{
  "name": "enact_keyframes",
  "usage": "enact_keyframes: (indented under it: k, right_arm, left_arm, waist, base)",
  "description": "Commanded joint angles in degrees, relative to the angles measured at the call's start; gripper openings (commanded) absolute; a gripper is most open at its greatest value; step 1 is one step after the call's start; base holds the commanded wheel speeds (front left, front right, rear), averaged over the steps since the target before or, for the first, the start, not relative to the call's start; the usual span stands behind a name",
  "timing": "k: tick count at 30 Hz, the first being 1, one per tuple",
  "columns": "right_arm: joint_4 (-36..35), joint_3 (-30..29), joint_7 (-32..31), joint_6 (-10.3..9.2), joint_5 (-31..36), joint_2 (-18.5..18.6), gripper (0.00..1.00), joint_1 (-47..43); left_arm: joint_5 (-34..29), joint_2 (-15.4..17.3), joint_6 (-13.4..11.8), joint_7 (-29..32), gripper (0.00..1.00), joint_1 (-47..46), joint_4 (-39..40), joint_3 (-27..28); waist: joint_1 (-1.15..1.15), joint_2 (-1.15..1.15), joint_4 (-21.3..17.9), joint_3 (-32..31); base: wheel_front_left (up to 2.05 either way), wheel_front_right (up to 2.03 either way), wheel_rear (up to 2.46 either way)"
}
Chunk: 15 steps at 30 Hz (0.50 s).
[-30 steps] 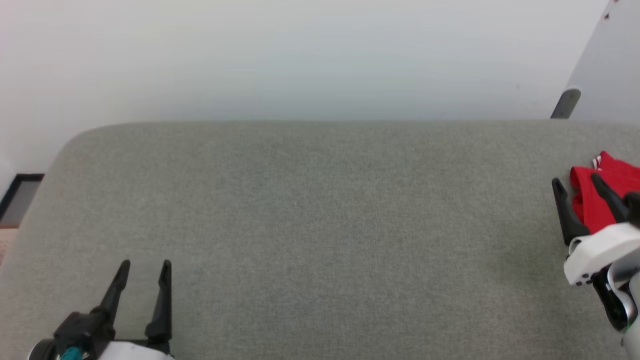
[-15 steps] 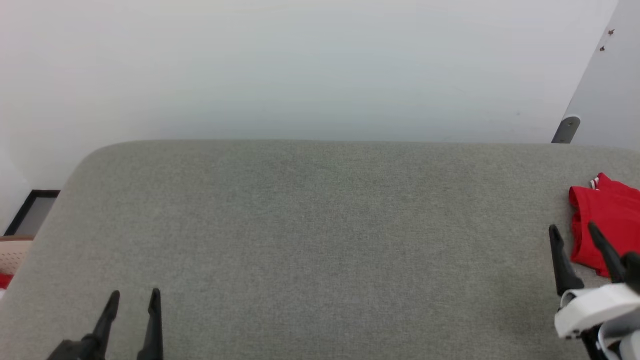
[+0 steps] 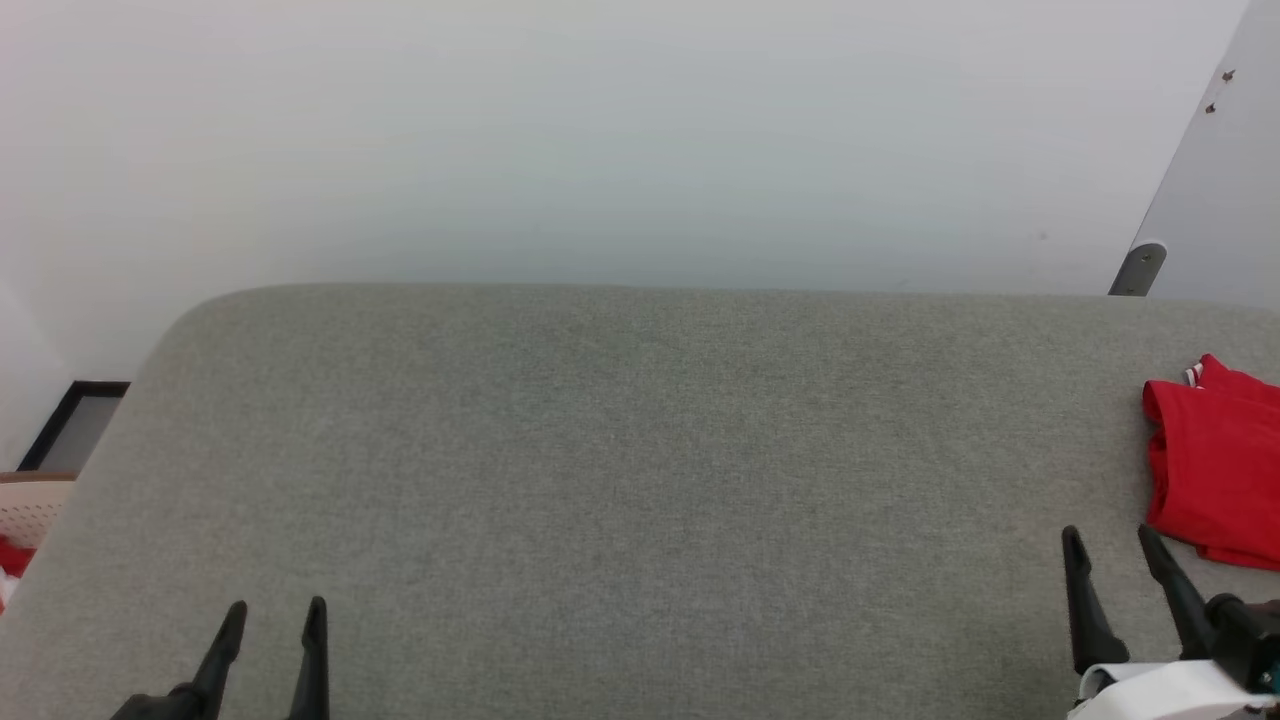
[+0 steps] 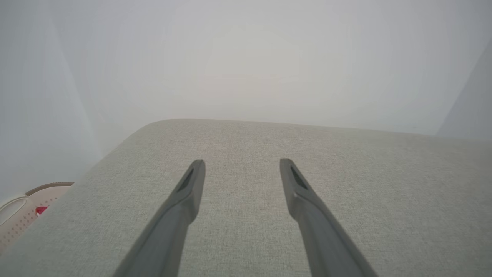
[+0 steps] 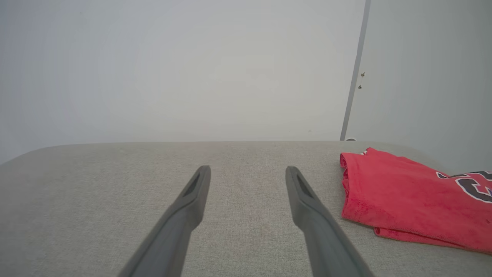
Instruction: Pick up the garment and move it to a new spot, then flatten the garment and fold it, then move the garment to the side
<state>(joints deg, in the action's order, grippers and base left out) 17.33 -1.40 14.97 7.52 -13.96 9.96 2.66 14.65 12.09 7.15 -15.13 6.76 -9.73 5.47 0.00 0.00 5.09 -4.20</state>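
The garment (image 3: 1215,460), a red jersey, lies folded flat at the right edge of the grey padded table (image 3: 620,470). In the right wrist view the garment (image 5: 407,200) shows black lettering outlined in white at its far right. My right gripper (image 3: 1112,545) is open near the front right, just left of and nearer than the garment, touching nothing. The right gripper (image 5: 248,171) has bare table between its fingers. My left gripper (image 3: 275,612) stands open at the front left, and in its own wrist view the left gripper (image 4: 242,163) holds nothing.
A beige perforated basket (image 3: 25,505) with a bit of red cloth sits beyond the table's left edge, also seen as the basket (image 4: 23,209) in the left wrist view. A pale wall runs behind the table. A grey panel (image 3: 1215,190) stands at the back right.
The head camera has tilted, shifting the whole picture. My right gripper has drawn back from over the garment's near left edge toward the front; the garment lies free on the table.
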Motion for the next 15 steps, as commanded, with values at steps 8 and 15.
enact_keyframes:
  k: [8, 15]
  right_arm:
    - [-3.52, -1.21, 0.26, -0.06, 2.00, -3.21, 1.00, -3.45]
    - [-5.01, -1.88, 0.26, -0.05, 2.77, -4.54, 1.00, -4.95]
  left_arm:
    - [0.57, 0.41, 0.36, 0.05, 1.00, 0.20, 0.19, 0.03]
    - [0.75, 0.61, 0.40, 0.05, 1.00, 0.29, 0.50, -0.05]
  waist:
    - [0.00, 0.00, -0.44, 0.09]
    - [0.00, 0.00, -0.87, 0.16]
  base:
    - [0.00, 0.00, 0.00]
    - [0.00, 0.00, 0.00]
